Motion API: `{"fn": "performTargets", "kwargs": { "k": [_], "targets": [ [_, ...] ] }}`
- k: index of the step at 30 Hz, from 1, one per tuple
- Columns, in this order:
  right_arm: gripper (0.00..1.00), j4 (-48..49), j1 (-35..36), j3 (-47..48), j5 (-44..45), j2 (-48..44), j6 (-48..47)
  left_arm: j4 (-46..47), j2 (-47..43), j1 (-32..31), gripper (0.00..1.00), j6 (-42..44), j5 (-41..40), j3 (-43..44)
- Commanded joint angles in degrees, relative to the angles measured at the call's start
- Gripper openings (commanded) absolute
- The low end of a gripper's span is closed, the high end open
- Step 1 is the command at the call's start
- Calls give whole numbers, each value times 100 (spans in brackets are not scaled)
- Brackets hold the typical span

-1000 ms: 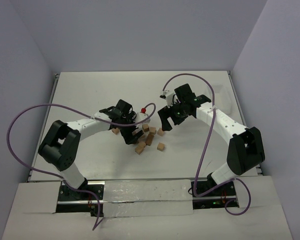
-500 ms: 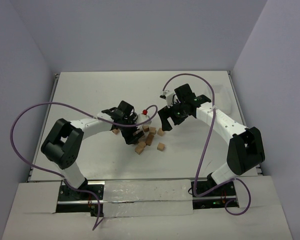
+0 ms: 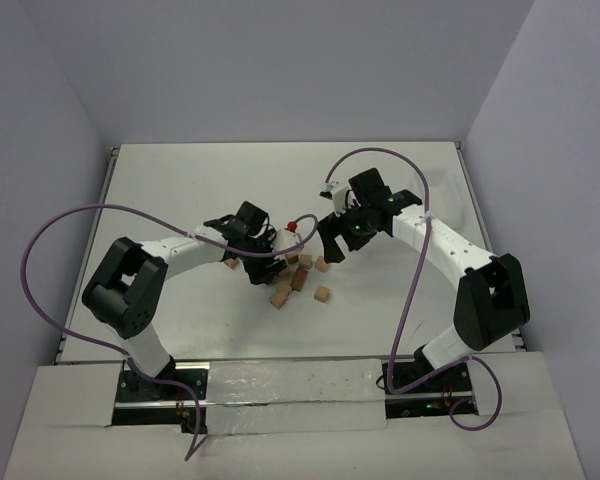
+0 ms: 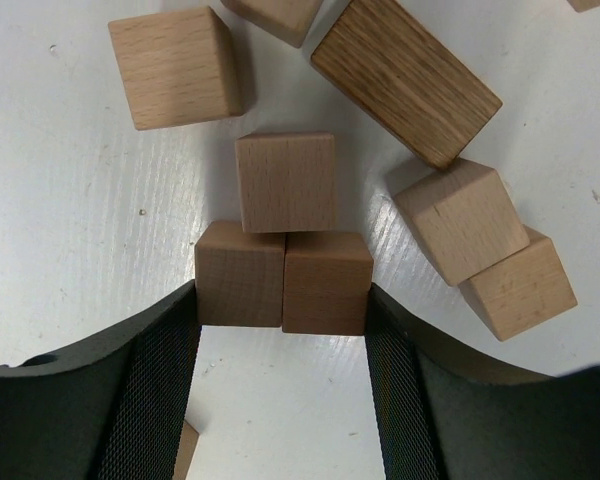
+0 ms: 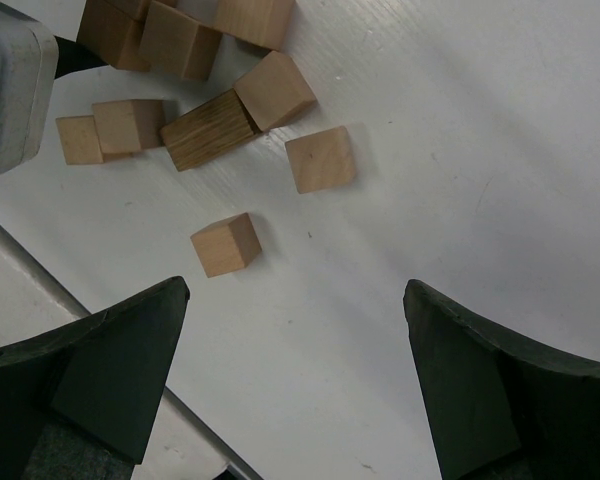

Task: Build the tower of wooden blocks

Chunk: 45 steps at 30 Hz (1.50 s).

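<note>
Several wood blocks (image 3: 298,272) lie loose in a cluster on the white table; no tower stands in any view. My left gripper (image 3: 268,268) is down among them. In the left wrist view its fingertips (image 4: 283,310) press the outer faces of two cubes (image 4: 242,275) lying side by side, with a third cube (image 4: 285,182) touching them beyond. A longer, darker block (image 4: 405,80) lies further on. My right gripper (image 3: 330,245) hovers open and empty to the right of the cluster (image 5: 295,300); a single cube (image 5: 225,244) lies near its left finger.
One cube (image 3: 322,293) sits apart near the front, another (image 3: 230,263) lies left of the left gripper. Purple cables loop over both arms. The table's raised edges (image 3: 110,180) run along the left and right sides.
My left arm has shifted slightly and its gripper has settled lower among the blocks. The right arm has not moved.
</note>
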Motion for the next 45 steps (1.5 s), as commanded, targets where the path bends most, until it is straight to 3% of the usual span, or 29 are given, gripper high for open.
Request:
{"fn": "performTargets", "kwargs": {
  "k": [1, 7, 12, 29, 34, 42, 45],
  "targets": [
    [96, -45, -54, -3, -83, -155, -18, -301, -2, 94, 41, 645, 72, 269],
    [96, -54, -127, 33, -142, -56, -12, -1208, 453, 750, 34, 1622, 922, 1504],
    [96, -56, -162, 24, -134, -12, -18, -1521, 1159, 1007, 34, 1695, 958, 2504],
    [96, -107, -318, 111, -206, 144, -27, -1536, 2072, 1018, 36, 1826, 1181, 3049],
    [96, -122, -318, 151, -215, 186, -18, -1504, 2084, 1018, 45, 1767, 1151, 2991],
    [96, -159, -326, 238, -206, 186, 2, -1500, 2011, 1018, 76, 1742, 1147, 2996],
    [96, -165, -321, 252, -206, 179, 8, -1546, 1959, 1018, 83, 1715, 1205, 3042]
  ]
}}
